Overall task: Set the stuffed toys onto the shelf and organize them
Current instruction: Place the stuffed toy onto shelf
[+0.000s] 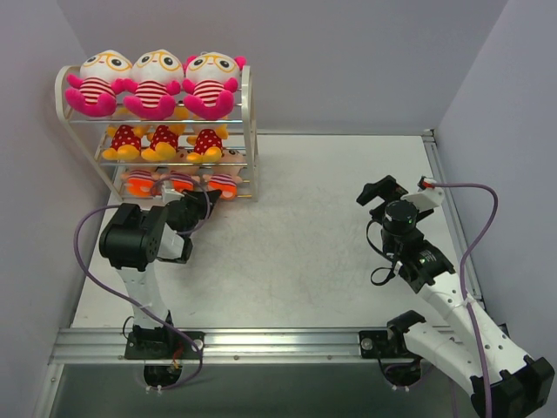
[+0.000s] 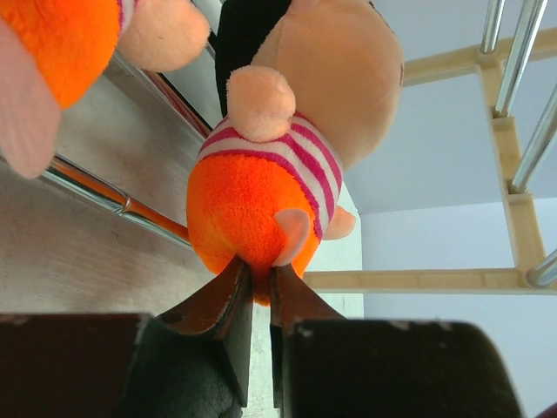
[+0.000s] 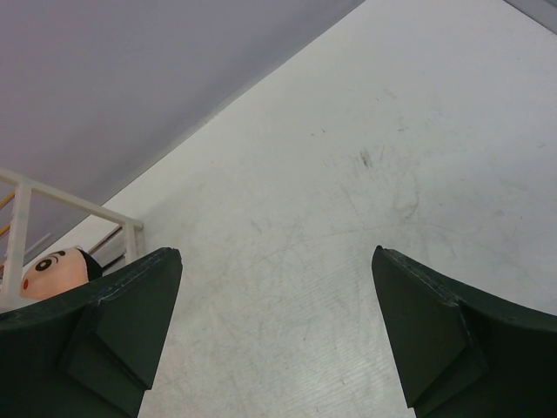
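Observation:
The cream-white shelf (image 1: 247, 113) stands at the table's far left. Three pink toys (image 1: 155, 83) sit on its top tier, three yellow-orange toys (image 1: 164, 139) on the middle tier, and three peach-faced toys in orange pants (image 1: 183, 181) on the bottom tier. My left gripper (image 1: 202, 205) is at the bottom tier's front. In the left wrist view it (image 2: 259, 277) is shut on the orange pants of a peach-faced toy (image 2: 252, 192) lying on the rods. My right gripper (image 1: 383, 192) hangs open and empty over the table's right side, also in its wrist view (image 3: 277, 261).
A neighbouring orange-pants toy (image 2: 61, 43) fills the left wrist view's upper left, away from the shelf's side frame (image 2: 513, 209). A peach face (image 3: 52, 270) and shelf post (image 3: 19, 209) show at the right wrist view's left edge. A metal rail (image 1: 261, 344) runs along the near edge.

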You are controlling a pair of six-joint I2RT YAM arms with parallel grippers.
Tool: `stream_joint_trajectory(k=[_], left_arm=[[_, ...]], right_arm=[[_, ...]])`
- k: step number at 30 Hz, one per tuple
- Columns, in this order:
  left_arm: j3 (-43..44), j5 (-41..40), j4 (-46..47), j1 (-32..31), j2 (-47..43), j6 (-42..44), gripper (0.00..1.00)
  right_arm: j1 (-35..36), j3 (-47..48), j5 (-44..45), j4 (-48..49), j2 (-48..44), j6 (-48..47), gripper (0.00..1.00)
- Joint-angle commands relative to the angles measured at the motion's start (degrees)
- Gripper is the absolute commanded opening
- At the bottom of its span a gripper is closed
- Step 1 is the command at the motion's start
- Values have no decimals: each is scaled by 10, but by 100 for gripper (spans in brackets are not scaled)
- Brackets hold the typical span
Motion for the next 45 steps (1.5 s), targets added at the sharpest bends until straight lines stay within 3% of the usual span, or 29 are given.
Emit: stream_joint_trajectory(k=[1, 8, 11, 15, 19, 30, 41, 45], left_arm=[[16, -13, 167, -6, 10, -3, 3], [10, -25, 167, -7, 6, 1, 13], [9, -26, 168, -7, 3, 0, 22], [2, -32, 167, -12, -3, -4, 41], [-7, -35, 167, -14, -12, -4, 50], [-49, -46, 167, -20, -55, -5, 63], [-154, -58, 125, -20, -194, 4, 77], [-179, -59, -6, -18, -334, 30, 81]], right_arm=[[-5, -5, 5, 17, -5, -4, 96], [-5, -4, 3, 19, -4, -4, 96], [-5, -3, 0, 19, -2, -3, 96], [-6, -3, -1, 18, -3, -4, 96], [-5, -1, -4, 17, -4, -2, 96], [-5, 3, -11, 11, -7, -1, 96], [-6, 19, -7, -8, -23, -27, 96], [-6, 31, -1, -23, -29, -42, 97]])
